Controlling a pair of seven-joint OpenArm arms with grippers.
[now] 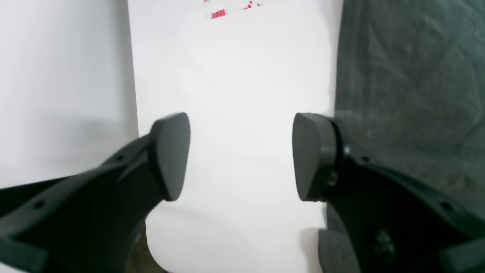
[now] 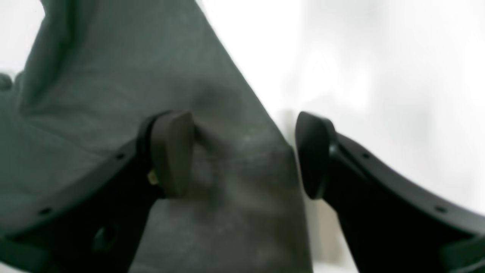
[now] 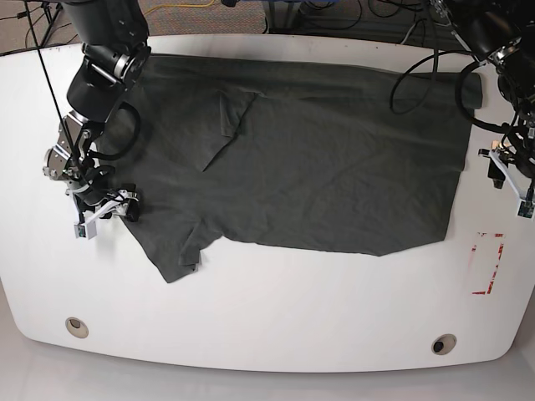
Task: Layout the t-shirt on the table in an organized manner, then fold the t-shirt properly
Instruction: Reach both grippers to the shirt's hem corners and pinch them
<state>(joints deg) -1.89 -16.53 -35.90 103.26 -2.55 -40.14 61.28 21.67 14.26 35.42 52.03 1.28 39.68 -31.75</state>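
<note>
The dark grey t-shirt (image 3: 318, 150) lies spread over the white table (image 3: 267, 301), with some wrinkles and a small folded flap near its upper left. My right gripper (image 3: 104, 213) is open at the shirt's left edge. In the right wrist view the gripper (image 2: 244, 151) straddles the cloth's edge (image 2: 113, 76), one finger over cloth and one over bare table (image 2: 379, 57). My left gripper (image 3: 510, 182) is open beside the shirt's right edge. In the left wrist view it (image 1: 242, 155) hangs over bare table (image 1: 235, 76) with the shirt (image 1: 409, 76) just to its right.
A red-and-white sticker (image 3: 488, 263) lies on the table's right side and shows at the top of the left wrist view (image 1: 218, 13). Two round grommet holes (image 3: 76, 327) (image 3: 444, 343) sit near the front edge. Cables lie beyond the far edge.
</note>
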